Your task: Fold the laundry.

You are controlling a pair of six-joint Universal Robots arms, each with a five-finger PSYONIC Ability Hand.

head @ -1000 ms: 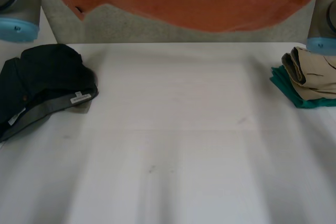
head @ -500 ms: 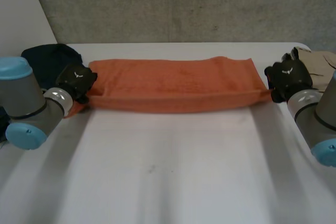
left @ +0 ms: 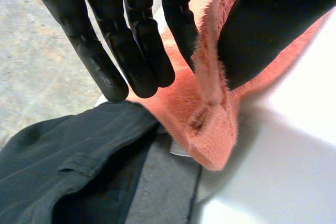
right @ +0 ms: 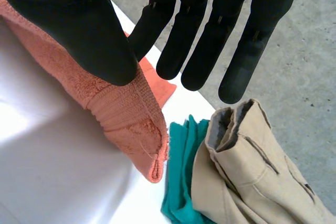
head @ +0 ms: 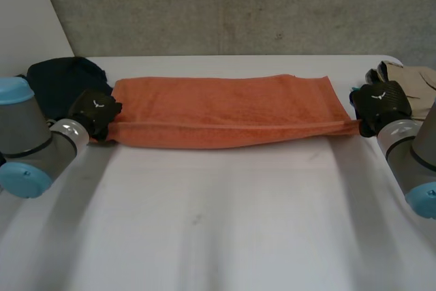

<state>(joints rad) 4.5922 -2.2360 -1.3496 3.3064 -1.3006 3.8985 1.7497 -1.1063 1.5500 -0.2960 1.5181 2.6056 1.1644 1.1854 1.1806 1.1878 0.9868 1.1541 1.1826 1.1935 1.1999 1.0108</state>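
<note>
The white table (head: 218,223) carries an orange towel (head: 225,110), folded into a long band whose far part lies on the table's far half while both hands hold up its near edge. All else sits around that towel. A dark garment (head: 58,80) lies heaped just past the towel's left end, and the towel's corner overlaps its edge. Off the towel's right end sits a folded tan garment (right: 247,171) on a teal cloth (right: 181,177), close to the towel's corner but apart from it. The left hand (head: 95,110) is at the towel's left end and pinches the near edge between straight fingers (left: 139,40) and thumb. The right hand (head: 381,103) is at the towel's right end, with its thumb pressing the hemmed corner against the straight fingers (right: 184,40).
</note>
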